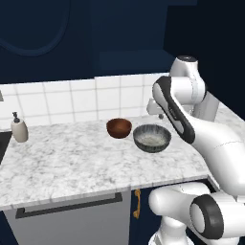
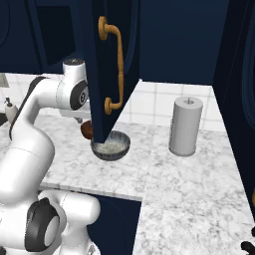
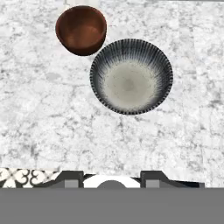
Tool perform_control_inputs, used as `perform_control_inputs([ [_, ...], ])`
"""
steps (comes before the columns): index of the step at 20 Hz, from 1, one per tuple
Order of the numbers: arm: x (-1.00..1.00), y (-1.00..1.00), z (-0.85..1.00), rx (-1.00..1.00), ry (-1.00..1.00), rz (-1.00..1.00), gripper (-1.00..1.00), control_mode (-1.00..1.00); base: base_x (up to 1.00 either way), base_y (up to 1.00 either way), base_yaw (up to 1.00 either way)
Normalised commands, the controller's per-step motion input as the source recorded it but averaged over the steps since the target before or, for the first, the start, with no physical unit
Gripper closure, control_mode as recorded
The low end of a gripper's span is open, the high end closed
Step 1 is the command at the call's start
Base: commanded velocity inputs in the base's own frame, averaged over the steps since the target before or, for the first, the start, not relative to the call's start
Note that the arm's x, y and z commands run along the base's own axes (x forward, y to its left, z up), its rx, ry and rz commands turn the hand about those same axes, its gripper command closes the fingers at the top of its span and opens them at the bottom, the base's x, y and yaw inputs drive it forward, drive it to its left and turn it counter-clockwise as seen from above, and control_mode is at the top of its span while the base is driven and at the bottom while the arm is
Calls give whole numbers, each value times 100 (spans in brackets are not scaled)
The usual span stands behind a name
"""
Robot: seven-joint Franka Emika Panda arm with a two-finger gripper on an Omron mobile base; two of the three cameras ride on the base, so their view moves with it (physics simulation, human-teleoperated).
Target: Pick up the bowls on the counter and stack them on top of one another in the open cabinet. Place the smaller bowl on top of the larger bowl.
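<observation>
Counter (image 1: 72, 162): white marble slab. Smaller bowl (image 1: 118, 128) and larger bowl (image 1: 152, 138) sit upright just beside each other near mid-counter, brown one left and farther back. Soap dispenser (image 1: 19, 128) far left by the wall; paper towel roll (image 2: 186, 126) upright to the right.

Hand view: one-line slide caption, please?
Small glossy reddish-brown bowl beside wide dark grey speckled bowl, both upright on white marble-look counter.

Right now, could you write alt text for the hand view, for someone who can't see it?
Two bowls sit side by side on a white marble counter, seen from above: a wide grey bowl with a pale inside, and a smaller reddish-brown bowl.
</observation>
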Motion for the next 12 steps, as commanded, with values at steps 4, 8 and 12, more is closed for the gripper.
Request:
perform_control_inputs([
  [4,0,17,-25,-18,16,3,-100,-100,0,0,0],
  [8,3,42,-55,-24,9,8,-100,-100,0,0,0],
  [12,13,46,-30,-6,-4,6,-100,-100,0,0,0],
])
